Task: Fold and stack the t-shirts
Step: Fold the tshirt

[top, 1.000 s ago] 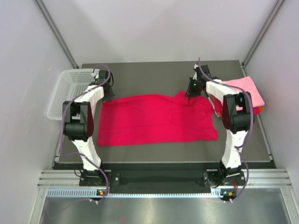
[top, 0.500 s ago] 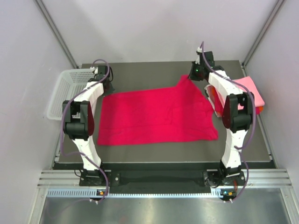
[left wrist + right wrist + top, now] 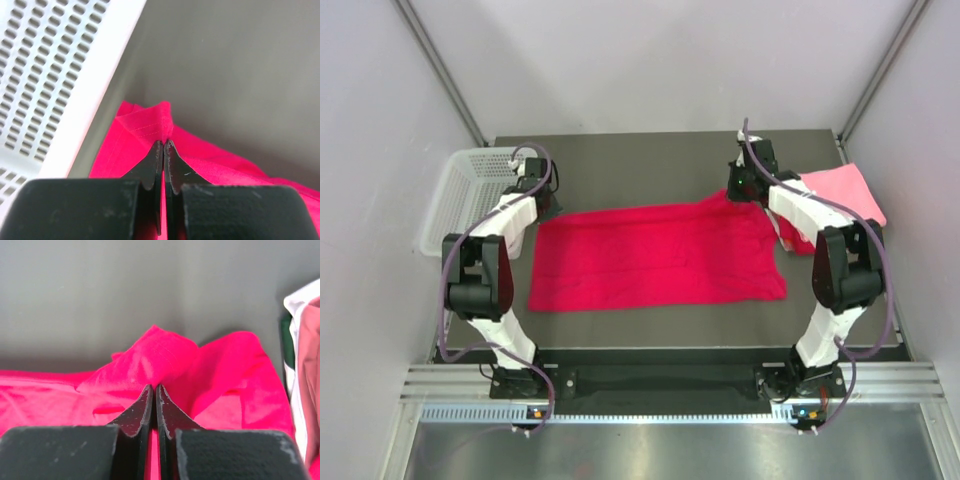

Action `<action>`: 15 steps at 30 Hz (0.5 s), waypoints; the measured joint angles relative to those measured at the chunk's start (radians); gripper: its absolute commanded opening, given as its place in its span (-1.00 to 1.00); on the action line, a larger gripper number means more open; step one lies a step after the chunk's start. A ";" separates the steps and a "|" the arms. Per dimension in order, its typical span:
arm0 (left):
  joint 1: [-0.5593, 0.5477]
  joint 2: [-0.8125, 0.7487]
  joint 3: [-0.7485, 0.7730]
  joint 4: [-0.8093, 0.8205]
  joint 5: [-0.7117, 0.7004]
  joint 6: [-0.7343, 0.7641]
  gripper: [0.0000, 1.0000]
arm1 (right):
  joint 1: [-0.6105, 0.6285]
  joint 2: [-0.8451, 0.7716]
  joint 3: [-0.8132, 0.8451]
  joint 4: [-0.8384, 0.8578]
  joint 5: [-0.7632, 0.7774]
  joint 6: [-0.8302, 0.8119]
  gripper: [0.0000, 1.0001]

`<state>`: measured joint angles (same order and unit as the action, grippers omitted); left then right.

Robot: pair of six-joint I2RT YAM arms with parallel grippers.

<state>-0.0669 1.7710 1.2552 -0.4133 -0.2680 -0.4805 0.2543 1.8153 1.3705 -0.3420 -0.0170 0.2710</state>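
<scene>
A crimson-magenta t-shirt [image 3: 655, 255] lies spread across the dark table. My left gripper [image 3: 546, 205] is shut on its far left corner, seen pinched between the jaws in the left wrist view [image 3: 164, 142]. My right gripper [image 3: 733, 196] is shut on the shirt's far right corner, where the cloth [image 3: 165, 365] bunches up at the closed jaws [image 3: 153, 386]. A stack of folded shirts with a light pink t-shirt [image 3: 840, 192] on top sits at the right edge of the table, with red and orange layers under it.
A white perforated basket [image 3: 465, 195] stands at the table's far left, close beside the left gripper; its wall [image 3: 55, 75] fills the left of the left wrist view. Grey walls enclose the table [image 3: 650, 160] on three sides.
Both grippers lifted the shirt's far edge up and back, then brought it nearer; the far edge is now held up and the shirt looks shorter front to back.
</scene>
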 measured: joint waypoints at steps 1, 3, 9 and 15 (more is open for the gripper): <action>-0.001 -0.020 -0.021 0.006 -0.003 0.000 -1.00 | 0.009 -0.029 -0.029 0.013 0.013 0.000 -1.00; -0.005 -0.057 -0.060 0.018 -0.009 -0.001 -1.00 | 0.027 -0.086 -0.085 0.033 0.038 0.000 -1.00; -0.035 -0.143 -0.176 0.077 -0.042 -0.007 -1.00 | 0.074 -0.226 -0.243 0.087 0.122 0.002 -1.00; -0.066 -0.246 -0.281 0.113 -0.074 -0.016 -1.00 | 0.130 -0.357 -0.392 0.116 0.233 0.020 -1.00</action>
<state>-0.1329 1.5253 0.9745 -0.3000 -0.3420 -0.4969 0.3840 1.4582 0.9783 -0.2264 0.2165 0.2909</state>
